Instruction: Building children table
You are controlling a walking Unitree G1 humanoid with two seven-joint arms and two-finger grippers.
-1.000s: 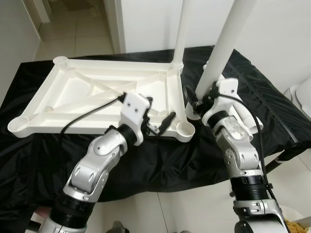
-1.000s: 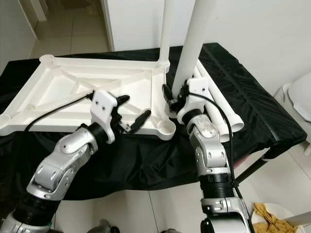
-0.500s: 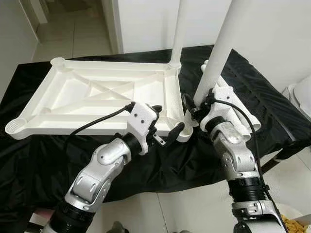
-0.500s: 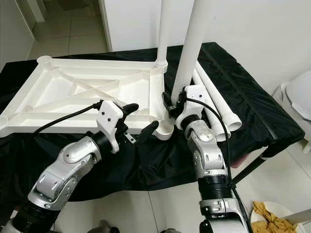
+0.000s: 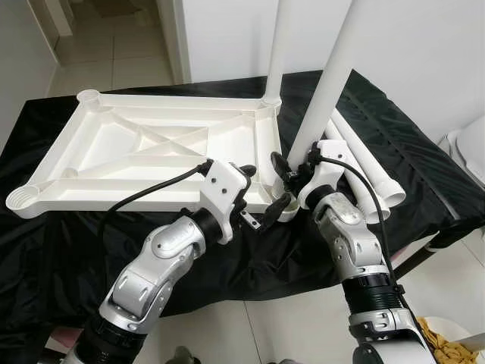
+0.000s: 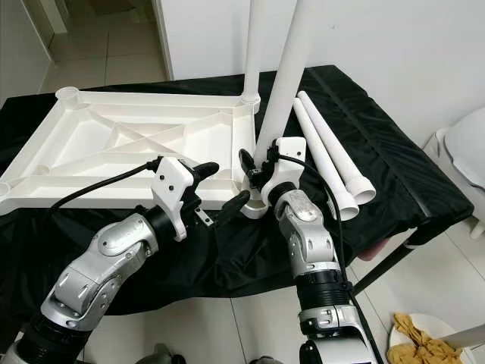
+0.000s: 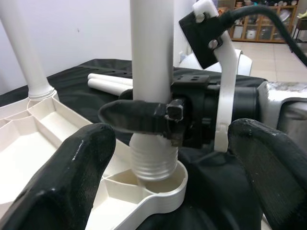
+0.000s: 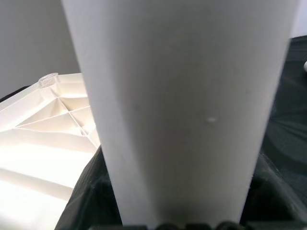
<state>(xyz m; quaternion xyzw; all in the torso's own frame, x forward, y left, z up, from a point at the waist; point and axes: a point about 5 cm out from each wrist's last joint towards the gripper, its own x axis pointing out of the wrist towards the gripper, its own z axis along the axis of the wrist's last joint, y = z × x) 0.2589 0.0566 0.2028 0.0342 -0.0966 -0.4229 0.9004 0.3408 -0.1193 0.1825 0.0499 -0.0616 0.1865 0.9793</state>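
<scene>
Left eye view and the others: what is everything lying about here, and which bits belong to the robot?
tabletop: one, white, upside down on the black cloth, ribs up.
fitted leg: one, white, upright in the far right corner socket.
held leg: one, white, upright, threaded end at the near right corner socket.
loose legs: two, white, lying side by side right of the tabletop.
black cloth: one, covering the bench.
yellow rag: one, in a white bowl on the floor.
left gripper: black fingers open by the near right socket.
right gripper: shut on the held leg.
</scene>
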